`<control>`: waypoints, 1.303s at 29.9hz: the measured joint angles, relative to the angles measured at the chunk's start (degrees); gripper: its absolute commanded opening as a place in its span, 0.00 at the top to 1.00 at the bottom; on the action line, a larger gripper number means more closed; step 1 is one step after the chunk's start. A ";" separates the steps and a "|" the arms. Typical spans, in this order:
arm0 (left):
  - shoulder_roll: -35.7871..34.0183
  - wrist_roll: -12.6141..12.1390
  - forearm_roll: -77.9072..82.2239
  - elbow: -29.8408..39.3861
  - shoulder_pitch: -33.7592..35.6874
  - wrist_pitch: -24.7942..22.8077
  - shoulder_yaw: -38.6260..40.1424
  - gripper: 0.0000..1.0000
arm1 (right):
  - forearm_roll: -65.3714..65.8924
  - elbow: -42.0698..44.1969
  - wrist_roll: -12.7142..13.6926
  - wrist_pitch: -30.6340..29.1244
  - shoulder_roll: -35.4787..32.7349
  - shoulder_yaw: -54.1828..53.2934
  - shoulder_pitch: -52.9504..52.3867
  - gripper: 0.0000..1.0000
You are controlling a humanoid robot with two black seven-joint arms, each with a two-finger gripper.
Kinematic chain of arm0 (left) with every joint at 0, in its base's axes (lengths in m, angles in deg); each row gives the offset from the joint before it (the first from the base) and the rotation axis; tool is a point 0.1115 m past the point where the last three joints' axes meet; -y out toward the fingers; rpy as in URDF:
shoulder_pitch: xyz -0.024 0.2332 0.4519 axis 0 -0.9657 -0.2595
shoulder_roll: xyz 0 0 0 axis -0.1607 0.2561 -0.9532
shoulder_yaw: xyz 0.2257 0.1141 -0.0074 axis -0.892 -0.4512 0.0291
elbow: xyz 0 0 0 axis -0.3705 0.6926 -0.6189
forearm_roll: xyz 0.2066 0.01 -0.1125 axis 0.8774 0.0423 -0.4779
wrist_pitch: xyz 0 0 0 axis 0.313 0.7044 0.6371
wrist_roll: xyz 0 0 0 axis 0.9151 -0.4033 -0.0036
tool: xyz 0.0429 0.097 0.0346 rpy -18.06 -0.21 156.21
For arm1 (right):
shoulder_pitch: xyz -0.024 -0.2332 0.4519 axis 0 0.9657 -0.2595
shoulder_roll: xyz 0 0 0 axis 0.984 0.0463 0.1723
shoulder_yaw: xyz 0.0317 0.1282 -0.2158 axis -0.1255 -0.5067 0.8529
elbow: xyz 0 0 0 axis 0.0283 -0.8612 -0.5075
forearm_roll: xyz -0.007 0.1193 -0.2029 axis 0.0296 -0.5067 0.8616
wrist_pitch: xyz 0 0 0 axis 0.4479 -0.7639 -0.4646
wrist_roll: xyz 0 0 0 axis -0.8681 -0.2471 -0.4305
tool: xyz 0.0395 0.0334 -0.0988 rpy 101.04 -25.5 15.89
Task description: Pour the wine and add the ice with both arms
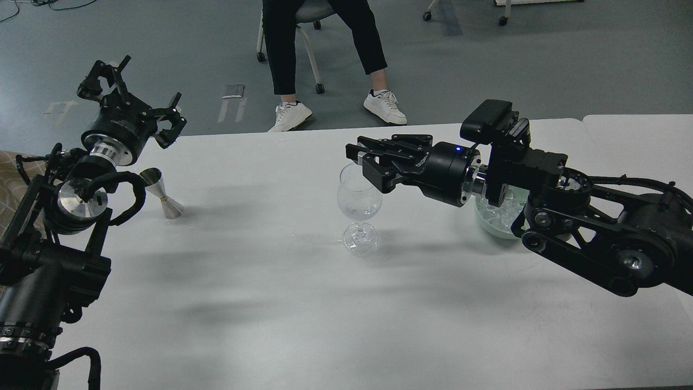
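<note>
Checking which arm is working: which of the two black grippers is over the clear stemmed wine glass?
The right gripper: it reaches in from the right, fingertips above the clear stemmed wine glass rim. The left gripper is raised far left, near the silver jigger.

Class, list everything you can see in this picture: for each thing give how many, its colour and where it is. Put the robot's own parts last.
table: one, white, fills the foreground
wine glass: one, clear, upright at table centre, ice inside
bowl: one, pale green, right of the glass, partly hidden under the right arm
ice: many clear cubes, in the bowl
jigger: one, silver, upright on the table's left side
seated person: one, black trousers, white shoes, beyond the table; only the legs show
chair: one, grey, on castors, under the person
left gripper: one, black, raised above the table's far left edge, jaws apart, empty
right gripper: one, black, at the glass rim
</note>
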 measured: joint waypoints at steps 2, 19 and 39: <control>0.00 0.00 0.00 0.00 0.00 0.00 0.00 0.04 | 0.00 0.00 0.05 0.00 -0.01 0.00 0.00 0.77; -0.05 0.00 0.05 0.00 0.18 0.09 0.23 0.04 | -0.16 -0.20 0.08 0.00 -0.11 -0.02 0.16 0.59; -0.69 -0.54 0.14 0.09 1.44 -0.08 0.55 0.03 | -3.35 6.19 0.10 1.11 16.11 -22.61 1.27 0.00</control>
